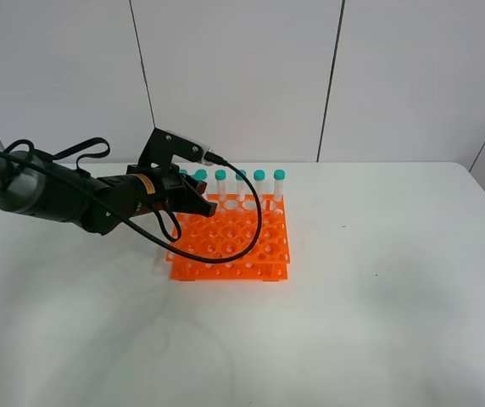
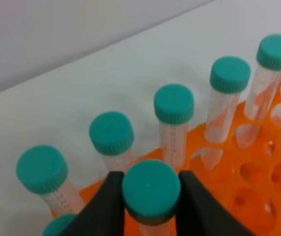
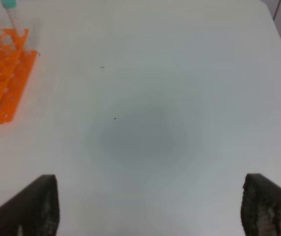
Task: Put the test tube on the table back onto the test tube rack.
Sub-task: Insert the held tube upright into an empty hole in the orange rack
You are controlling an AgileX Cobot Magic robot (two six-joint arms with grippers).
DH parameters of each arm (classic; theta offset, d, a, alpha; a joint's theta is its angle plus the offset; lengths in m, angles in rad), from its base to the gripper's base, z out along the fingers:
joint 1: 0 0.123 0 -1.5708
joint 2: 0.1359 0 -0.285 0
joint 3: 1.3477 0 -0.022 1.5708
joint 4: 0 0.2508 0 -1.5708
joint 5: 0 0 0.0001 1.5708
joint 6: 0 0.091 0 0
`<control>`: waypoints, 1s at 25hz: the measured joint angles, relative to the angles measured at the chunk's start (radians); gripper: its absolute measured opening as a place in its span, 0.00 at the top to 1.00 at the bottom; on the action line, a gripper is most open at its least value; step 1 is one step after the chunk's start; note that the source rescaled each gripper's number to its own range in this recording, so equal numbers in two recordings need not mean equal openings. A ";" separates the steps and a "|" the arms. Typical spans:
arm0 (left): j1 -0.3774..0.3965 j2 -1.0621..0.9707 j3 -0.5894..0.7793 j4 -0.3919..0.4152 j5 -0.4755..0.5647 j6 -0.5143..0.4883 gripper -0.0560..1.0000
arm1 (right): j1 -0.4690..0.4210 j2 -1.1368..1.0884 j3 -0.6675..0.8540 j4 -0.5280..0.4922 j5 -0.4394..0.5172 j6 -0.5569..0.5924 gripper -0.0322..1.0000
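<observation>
Test tube (image 2: 151, 191): slim clear body, teal-green screw cap, clamped just under the cap between the two dark fingers (image 2: 106, 206) of the left gripper (image 2: 150, 209), held roughly upright at the back-left part of the test tube rack (image 1: 230, 242). Whether its tip has already entered a hole cannot be told, since the lower body is out of frame in the wrist view and hidden by the arm from above. Rack: bright orange, two-tiered, grid of round holes, standing on the table (image 1: 378, 280); its rear row carries a line of identical capped tubes (image 2: 174, 105), just behind the held one. Right gripper (image 3: 150, 209): jaws spread wide, nothing between them, hovering over bare tabletop well apart from the rack. Step in hand, by judgement: seating the held tube in a free hole of the row in front of the filled one. Handling notes: keep the tube vertical so the conical tip finds the upper hole and then the matching lower one; lower slowly and straight; watch clearance to the neighbouring caps behind, which stand close; release only once the tube is supported by the rack, then lift the fingers straight up to avoid dragging the cap or tipping the light rack.
</observation>
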 joint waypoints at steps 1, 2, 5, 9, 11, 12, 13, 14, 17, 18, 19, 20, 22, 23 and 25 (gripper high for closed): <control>0.000 0.002 0.000 0.001 0.001 0.000 0.95 | 0.000 0.000 0.000 0.000 0.000 0.000 0.05; 0.000 0.002 0.000 0.001 0.002 0.000 0.95 | 0.000 0.000 0.000 0.000 0.000 0.000 0.05; 0.000 0.002 0.000 0.001 0.001 0.000 0.95 | 0.000 0.000 0.000 0.000 0.000 0.000 0.05; 0.000 0.004 0.000 0.002 0.003 0.000 0.95 | 0.000 0.000 0.000 0.000 0.000 0.000 0.05; 0.000 0.008 0.000 0.002 0.004 0.000 0.95 | 0.000 0.000 0.000 0.000 0.000 0.000 0.05; 0.000 0.011 0.000 0.002 0.004 0.000 0.95 | 0.000 0.000 0.000 0.000 0.000 0.000 0.05; 0.000 0.012 0.000 0.002 0.005 0.000 0.95 | 0.000 0.000 0.000 0.000 0.000 0.000 0.05; 0.000 0.012 0.000 0.002 0.006 0.000 0.95 | 0.000 0.000 0.000 0.000 0.000 0.000 0.05; 0.000 0.012 0.000 0.002 0.007 0.000 0.95 | 0.000 0.000 0.000 0.000 0.000 0.001 0.05; 0.000 0.012 0.000 0.002 0.007 0.000 0.95 | 0.000 0.000 0.000 0.000 0.000 0.001 0.05; 0.000 0.012 0.000 0.002 0.008 0.000 0.95 | 0.000 0.000 0.000 0.000 0.000 0.001 0.05; 0.000 0.012 0.000 0.002 0.008 0.000 0.95 | 0.000 0.000 0.000 0.000 0.000 0.001 0.05; 0.000 0.012 0.000 0.002 0.009 0.000 0.95 | 0.000 0.000 0.000 0.000 0.000 0.001 0.05; 0.000 0.012 0.000 0.002 0.009 0.000 0.95 | 0.000 0.000 0.000 0.000 0.000 0.001 0.05; 0.000 0.012 0.000 0.002 0.009 -0.007 0.95 | 0.000 0.000 0.000 0.000 0.000 0.001 0.05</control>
